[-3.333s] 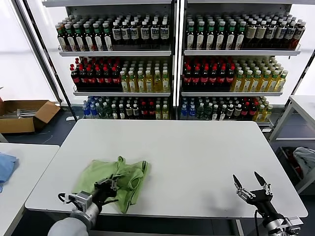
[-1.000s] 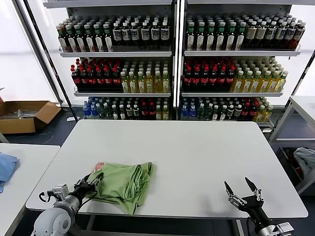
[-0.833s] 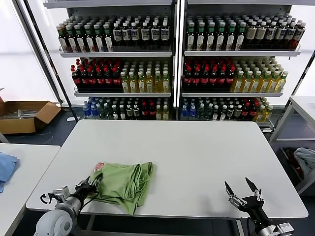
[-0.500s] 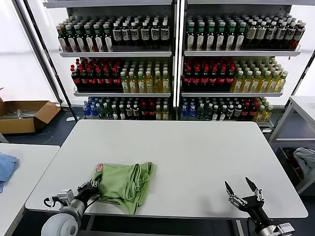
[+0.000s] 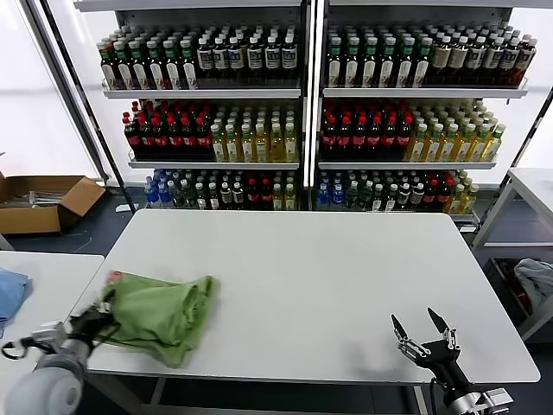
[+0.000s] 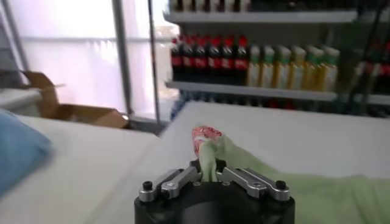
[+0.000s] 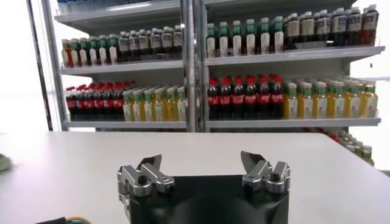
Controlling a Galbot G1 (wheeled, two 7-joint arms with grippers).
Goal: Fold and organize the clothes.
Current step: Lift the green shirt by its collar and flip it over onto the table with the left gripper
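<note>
Green shirt (image 5: 158, 313) lies bunched at the table's (image 5: 346, 277) near-left corner, about 8 o'clock from the tabletop's centre. Long axis runs roughly 9-to-3 o'clock; the end with the red-and-white print (image 5: 112, 277) points toward 9, hanging at the left edge, while the folded bulk trails toward 3. Left gripper (image 5: 93, 322) sits low at the table's left edge, arm reaching in from 7 o'clock, fingers (image 6: 242, 178) pinched together on a raised ridge of the shirt (image 6: 268, 189) just below the print (image 6: 206, 134). Right gripper (image 5: 424, 339) hovers off the near edge at about 5 o'clock, fingers (image 7: 150, 172) spread wide, holding nothing, well apart from the shirt. Light blue cloth (image 5: 10, 292) rests on the side table (image 5: 34, 303) at 9 o'clock.
</note>
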